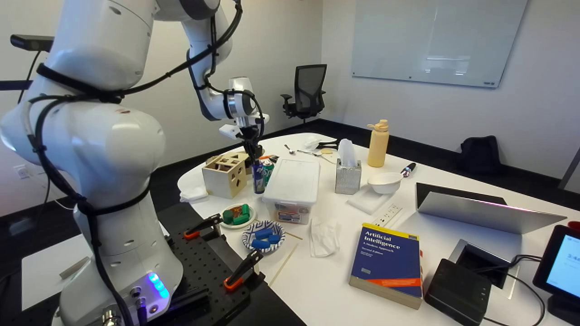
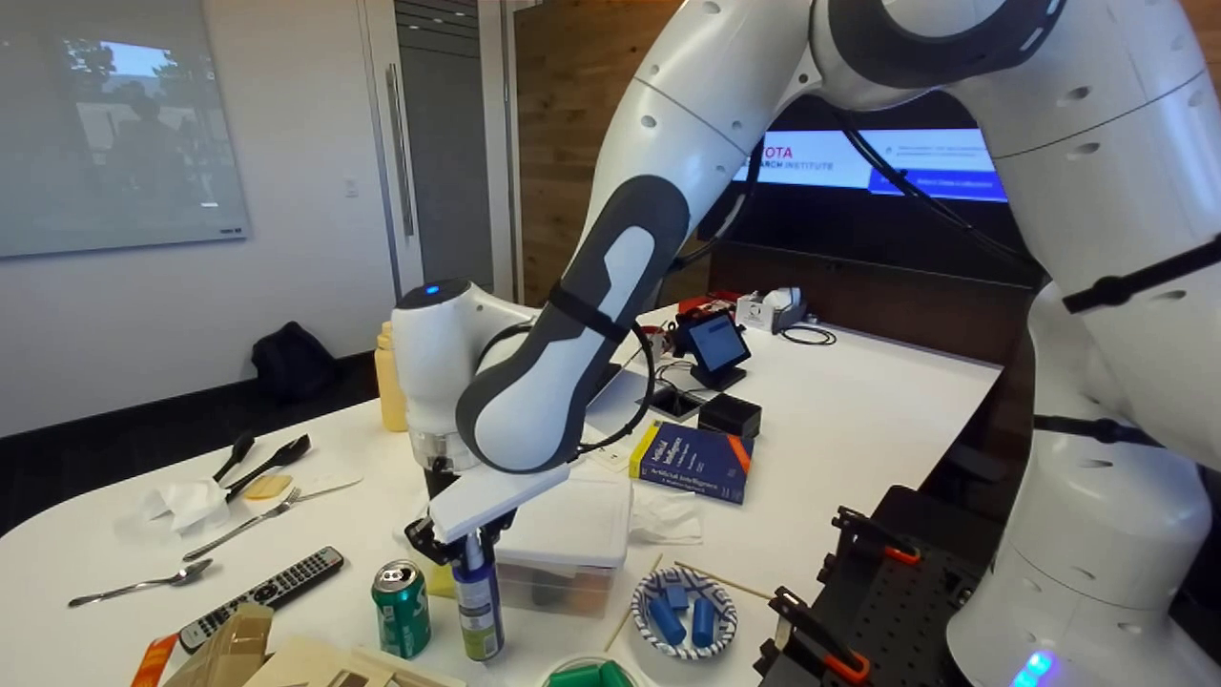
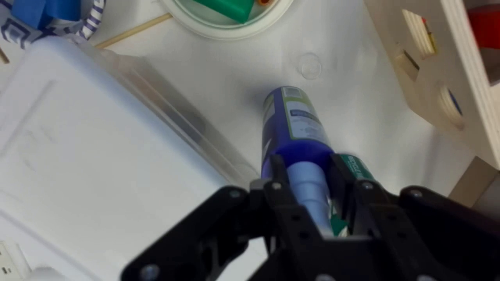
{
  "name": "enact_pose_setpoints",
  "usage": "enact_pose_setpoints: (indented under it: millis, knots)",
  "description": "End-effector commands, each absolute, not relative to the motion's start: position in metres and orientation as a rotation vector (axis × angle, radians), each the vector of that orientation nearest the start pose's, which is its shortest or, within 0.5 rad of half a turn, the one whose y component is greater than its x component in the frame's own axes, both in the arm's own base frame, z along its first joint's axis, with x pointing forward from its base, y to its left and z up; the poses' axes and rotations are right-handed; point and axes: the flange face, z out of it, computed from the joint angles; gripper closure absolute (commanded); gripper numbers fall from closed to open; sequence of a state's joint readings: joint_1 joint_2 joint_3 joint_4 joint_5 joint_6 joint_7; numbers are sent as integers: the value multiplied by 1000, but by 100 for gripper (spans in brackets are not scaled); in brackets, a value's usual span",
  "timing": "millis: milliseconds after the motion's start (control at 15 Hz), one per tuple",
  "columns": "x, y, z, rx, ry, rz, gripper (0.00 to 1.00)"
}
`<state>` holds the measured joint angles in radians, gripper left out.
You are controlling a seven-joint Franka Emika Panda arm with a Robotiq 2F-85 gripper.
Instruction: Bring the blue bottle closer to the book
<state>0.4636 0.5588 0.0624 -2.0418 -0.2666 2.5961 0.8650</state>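
The blue bottle (image 1: 258,179) has a blue-violet body and a paler blue neck. It stands upright between the wooden box and the lidded container, and also shows in an exterior view (image 2: 480,611) and the wrist view (image 3: 300,121). My gripper (image 3: 306,166) is over it with its fingers close on both sides of the neck, shut on it; it also shows in both exterior views (image 1: 255,157) (image 2: 469,536). I cannot tell whether the base touches the table. The navy book (image 1: 387,260) lies flat well away from the bottle, also in an exterior view (image 2: 694,463), outside the wrist view.
A lidded plastic container (image 1: 292,181) stands between bottle and book. A green can (image 2: 401,611) is right beside the bottle. A wooden shape box (image 1: 225,176), a plate of green blocks (image 1: 225,225) and a patterned bowl (image 1: 281,234) are near. A tissue box (image 1: 348,179) stands beyond the container.
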Motion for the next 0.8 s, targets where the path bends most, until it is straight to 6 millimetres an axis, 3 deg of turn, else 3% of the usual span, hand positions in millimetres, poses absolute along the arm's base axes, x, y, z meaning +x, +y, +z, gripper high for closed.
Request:
enact_pose_setpoints:
  millis: [0, 133, 333, 533, 733]
  knots:
    - [505, 293, 234, -3209, 140, -98, 92]
    - [510, 270, 268, -3216, 184, -115, 92]
    - [518, 218, 312, -3223, 349, -177, 92]
    - [526, 140, 337, -3211, 581, -252, 92]
    - [529, 49, 337, -3228, 817, -331, 92]
